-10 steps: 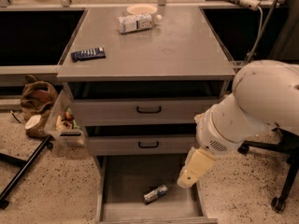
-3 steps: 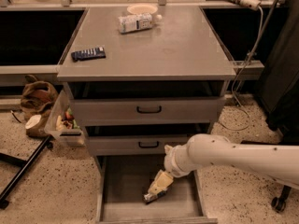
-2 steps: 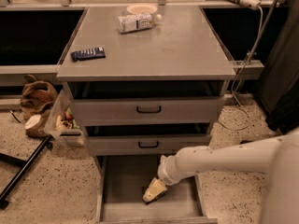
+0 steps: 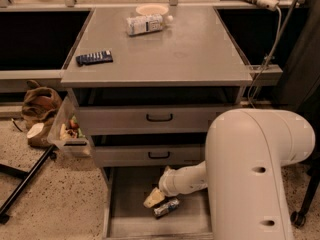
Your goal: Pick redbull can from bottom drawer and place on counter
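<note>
Silver-blue redbull can (image 4: 166, 207) lies sideways in bottom drawer (image 4: 125, 220) beside gripper (image 4: 154, 198).

The arm (image 4: 252, 149) is a thick, smooth white shell, rounded like a bent pipe, with a matte plastic look. Two small dark round holes (image 4: 258, 169) sit in its near face, one above the other. A slimmer white segment (image 4: 190, 178) extends from it and ends in a rounded collar (image 4: 167, 182). The tool (image 4: 154, 198) is cream-yellow and wedge-shaped, low in the bottom drawer (image 4: 125, 215).
</note>
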Robot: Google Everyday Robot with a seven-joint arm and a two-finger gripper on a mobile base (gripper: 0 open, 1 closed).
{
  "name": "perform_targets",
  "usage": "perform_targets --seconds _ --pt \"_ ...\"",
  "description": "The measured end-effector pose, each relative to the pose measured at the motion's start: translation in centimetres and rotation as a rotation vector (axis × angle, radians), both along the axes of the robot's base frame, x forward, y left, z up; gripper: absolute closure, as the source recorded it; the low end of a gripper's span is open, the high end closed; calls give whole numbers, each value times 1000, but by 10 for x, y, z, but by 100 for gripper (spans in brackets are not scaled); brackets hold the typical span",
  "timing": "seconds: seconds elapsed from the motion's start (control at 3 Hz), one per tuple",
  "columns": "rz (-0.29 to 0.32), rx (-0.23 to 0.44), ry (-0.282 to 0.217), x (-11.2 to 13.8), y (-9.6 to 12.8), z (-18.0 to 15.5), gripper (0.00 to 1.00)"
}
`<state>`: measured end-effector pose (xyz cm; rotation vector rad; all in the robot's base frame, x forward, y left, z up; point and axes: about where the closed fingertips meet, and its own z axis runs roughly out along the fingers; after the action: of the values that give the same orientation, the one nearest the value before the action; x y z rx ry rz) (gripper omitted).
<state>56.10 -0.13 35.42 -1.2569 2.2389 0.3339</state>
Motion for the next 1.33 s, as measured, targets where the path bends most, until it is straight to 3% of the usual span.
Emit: perform_targets --seconds 0.33,0.67,1.0,1.33 --pt "12 12 10 -2 5 -14 0" --pt "159 53 -16 -6 17 -43 0" --pt "220 100 -55 0 1 -45 0" --pt "231 96 -19 5 -48 -59 0"
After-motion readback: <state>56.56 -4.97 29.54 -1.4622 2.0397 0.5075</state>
